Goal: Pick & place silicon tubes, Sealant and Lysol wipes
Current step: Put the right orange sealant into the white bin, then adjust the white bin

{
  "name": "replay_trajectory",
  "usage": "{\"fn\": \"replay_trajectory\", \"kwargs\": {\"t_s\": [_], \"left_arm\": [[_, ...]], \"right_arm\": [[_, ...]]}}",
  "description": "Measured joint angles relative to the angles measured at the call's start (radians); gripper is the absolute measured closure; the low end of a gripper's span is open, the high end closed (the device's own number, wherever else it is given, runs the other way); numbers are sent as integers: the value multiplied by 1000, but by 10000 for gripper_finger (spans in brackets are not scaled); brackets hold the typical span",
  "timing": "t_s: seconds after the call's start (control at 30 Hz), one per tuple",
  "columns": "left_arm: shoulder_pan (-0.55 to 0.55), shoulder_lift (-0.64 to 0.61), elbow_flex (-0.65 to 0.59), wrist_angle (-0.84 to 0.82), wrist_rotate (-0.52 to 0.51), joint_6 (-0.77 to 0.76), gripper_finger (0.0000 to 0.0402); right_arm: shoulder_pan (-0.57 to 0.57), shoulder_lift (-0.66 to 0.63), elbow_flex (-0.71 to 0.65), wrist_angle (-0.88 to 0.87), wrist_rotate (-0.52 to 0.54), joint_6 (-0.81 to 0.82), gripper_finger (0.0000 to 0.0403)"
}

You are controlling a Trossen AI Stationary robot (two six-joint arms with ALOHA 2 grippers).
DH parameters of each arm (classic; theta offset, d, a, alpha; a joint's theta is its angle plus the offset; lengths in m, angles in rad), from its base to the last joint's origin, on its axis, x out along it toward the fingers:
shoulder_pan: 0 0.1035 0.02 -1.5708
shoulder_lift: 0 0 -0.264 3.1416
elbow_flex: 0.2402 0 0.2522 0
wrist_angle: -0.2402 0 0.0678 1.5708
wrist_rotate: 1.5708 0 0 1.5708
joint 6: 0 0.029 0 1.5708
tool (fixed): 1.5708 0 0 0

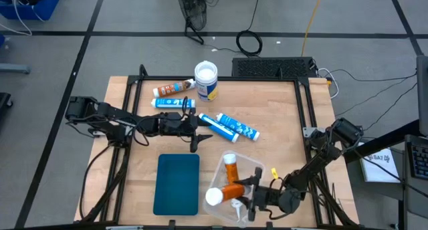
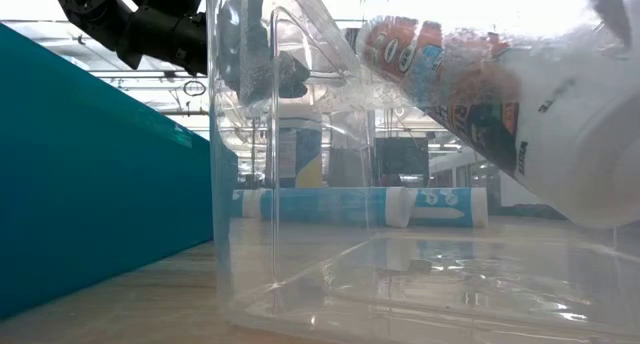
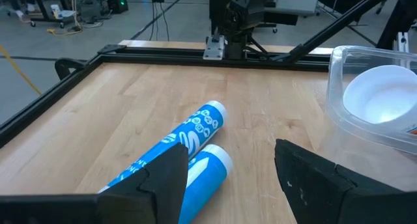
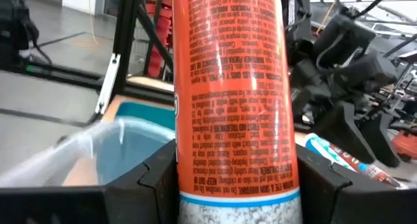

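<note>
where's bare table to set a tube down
Bare wood: right of the blue tubes up to the table's right rail, and left of the teal tray. Crowded: the clear bin at the right claw, and the back by the Lysol wipes.

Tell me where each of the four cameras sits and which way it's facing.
High view: overhead, looking straight down on the table and both arms.
Low view: at tabletop height, looking level through the clear bin; an arm shows at top left.
Left wrist view: on the left arm, facing the blue tubes past its open left gripper.
Right wrist view: on the right arm, close on the orange tube clamped in the right gripper.
Shared: the blue tubes and clear bin show in the high, low and left wrist views.
</note>
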Motion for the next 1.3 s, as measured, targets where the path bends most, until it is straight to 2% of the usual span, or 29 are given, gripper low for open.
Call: {"fn": "replay_trajectory", "kwargs": {"t_s": [0.4, 0.63, 0.8, 1.13, 1.3], "left_arm": [[0, 0, 0, 0, 0, 0, 172], [0, 0, 0, 0, 0, 0, 172], [0, 0, 0, 0, 0, 0, 172], [0, 0, 0, 0, 0, 0, 172], [0, 0, 0, 0, 0, 0, 172]], "right_arm": [[-9, -4, -71, 27, -2, 15, 205], [-35, 3, -102, -4, -2, 100, 125], [-45, 0, -104, 15, -5, 104, 106], [-13, 0, -94, 249, -2, -88, 116], [-3, -2, -94, 287, 1, -152, 117]]}}
